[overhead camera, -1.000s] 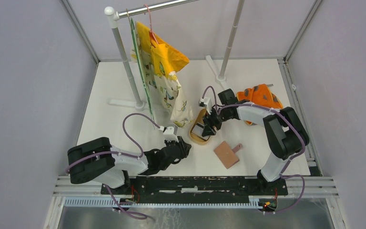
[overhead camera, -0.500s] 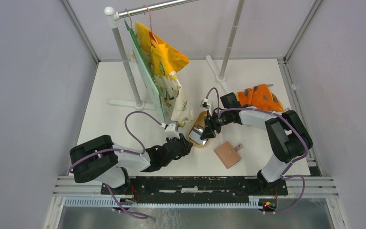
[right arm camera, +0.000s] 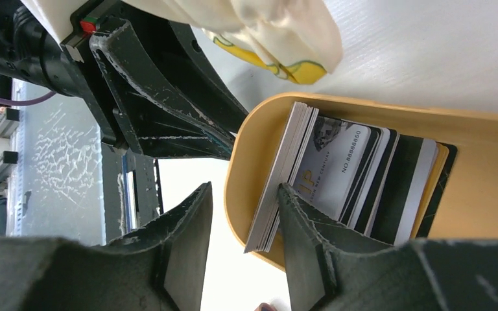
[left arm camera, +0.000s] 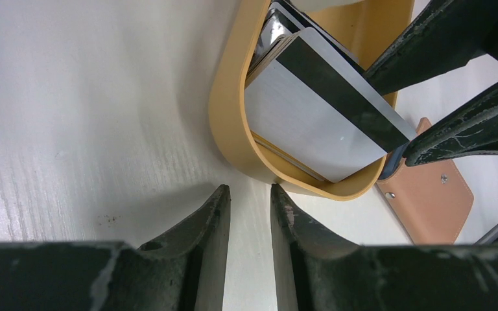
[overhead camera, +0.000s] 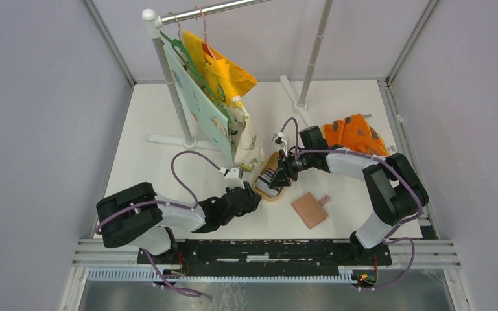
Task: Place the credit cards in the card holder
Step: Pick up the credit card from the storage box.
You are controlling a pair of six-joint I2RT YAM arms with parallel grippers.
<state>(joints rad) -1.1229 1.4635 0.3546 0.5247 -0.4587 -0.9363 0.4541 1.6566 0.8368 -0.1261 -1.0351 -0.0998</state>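
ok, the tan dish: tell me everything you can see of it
The tan dish is a shallow oval tray with a low raised wall, smooth and plastic-looking, resting on the white table beside the card holder. It holds the credit cards, fanned, one bundle on edge against the wall. The right end effector straddles that wall and bundle, jaws apart; the left end effector sits just off the dish's end, apart from it.

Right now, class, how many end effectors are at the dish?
2. The left end effector is just outside the dish; the right end effector straddles its rim and a stack of cards. Neither is hidden.
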